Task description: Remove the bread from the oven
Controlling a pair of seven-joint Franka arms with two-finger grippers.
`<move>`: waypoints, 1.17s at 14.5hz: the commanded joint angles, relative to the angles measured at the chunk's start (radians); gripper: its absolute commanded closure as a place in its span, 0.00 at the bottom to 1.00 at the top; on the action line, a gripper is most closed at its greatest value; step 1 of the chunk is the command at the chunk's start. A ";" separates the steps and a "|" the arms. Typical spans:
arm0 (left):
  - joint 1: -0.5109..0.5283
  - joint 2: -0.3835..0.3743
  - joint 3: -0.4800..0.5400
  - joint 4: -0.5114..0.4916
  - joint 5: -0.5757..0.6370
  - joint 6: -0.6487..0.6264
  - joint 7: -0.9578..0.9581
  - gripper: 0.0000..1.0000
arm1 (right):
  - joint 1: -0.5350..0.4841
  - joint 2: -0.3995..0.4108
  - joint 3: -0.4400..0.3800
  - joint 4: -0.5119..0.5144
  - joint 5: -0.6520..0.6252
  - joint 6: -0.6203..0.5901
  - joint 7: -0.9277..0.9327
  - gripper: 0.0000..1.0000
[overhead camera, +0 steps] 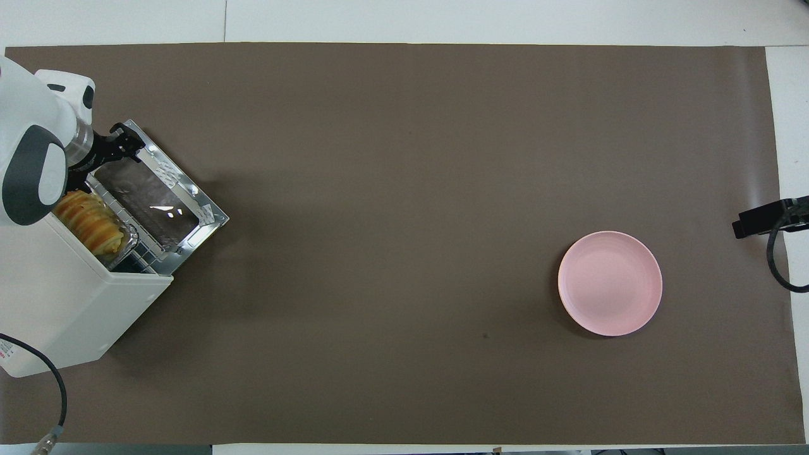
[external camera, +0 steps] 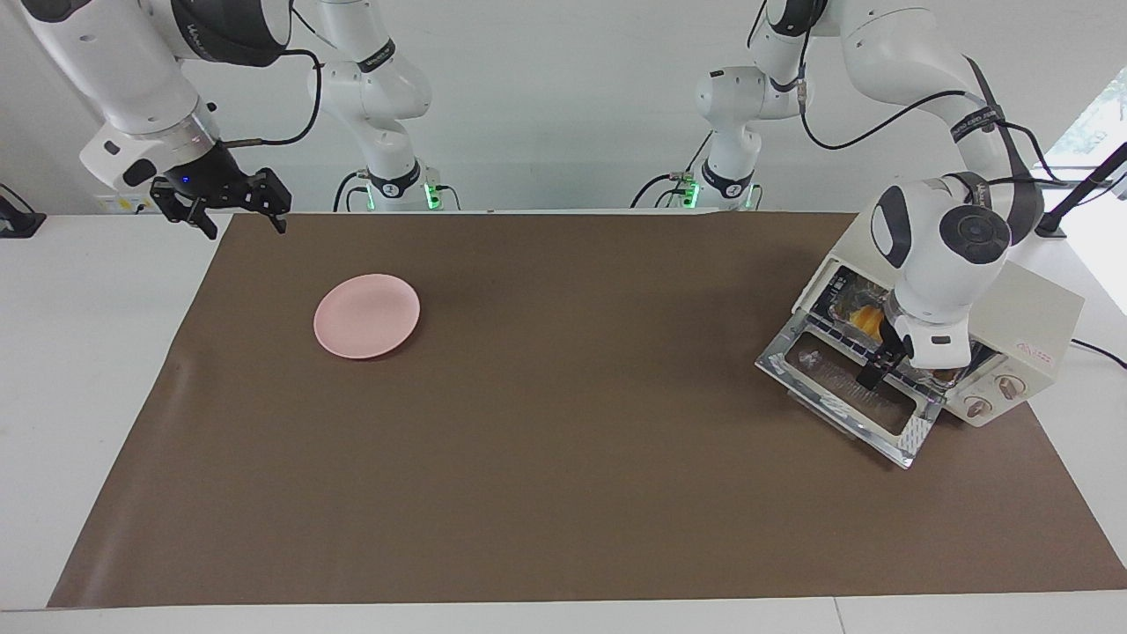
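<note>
Yellow-orange bread [overhead camera: 90, 222] lies lengthwise along oven [overhead camera: 60, 303] mouth; left gripper [external camera: 872, 368] open, empty, over dropped door; right gripper [external camera: 231, 208] open, waiting.

left arm bent down, claw [external camera: 873, 373] pointing downward, open; right claw [external camera: 236, 211] raised, open, waiting.

No text reads clearly anywhere. The oven [external camera: 1021, 304] carries a small red mark on its top near the edge above the two knobs, too small to make out, and a red-printed sticker shows at the corner of its top in the overhead view (also illegible). The arms' dark bands and collars bear pale lettering that cannot be read, and the round collars at the two arm bases each carry a tiny white figure, likewise unreadable.
</note>
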 commanded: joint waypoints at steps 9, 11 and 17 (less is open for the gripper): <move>0.019 -0.084 -0.012 -0.159 0.027 0.056 -0.013 1.00 | -0.013 -0.014 0.008 -0.003 -0.003 -0.014 -0.004 0.00; -0.016 -0.075 -0.014 -0.127 0.027 0.024 -0.010 1.00 | -0.013 -0.014 0.008 -0.005 -0.003 -0.014 -0.006 0.00; -0.310 0.047 -0.015 0.233 -0.055 -0.211 -0.008 1.00 | -0.013 -0.014 0.008 -0.003 -0.003 -0.014 -0.006 0.00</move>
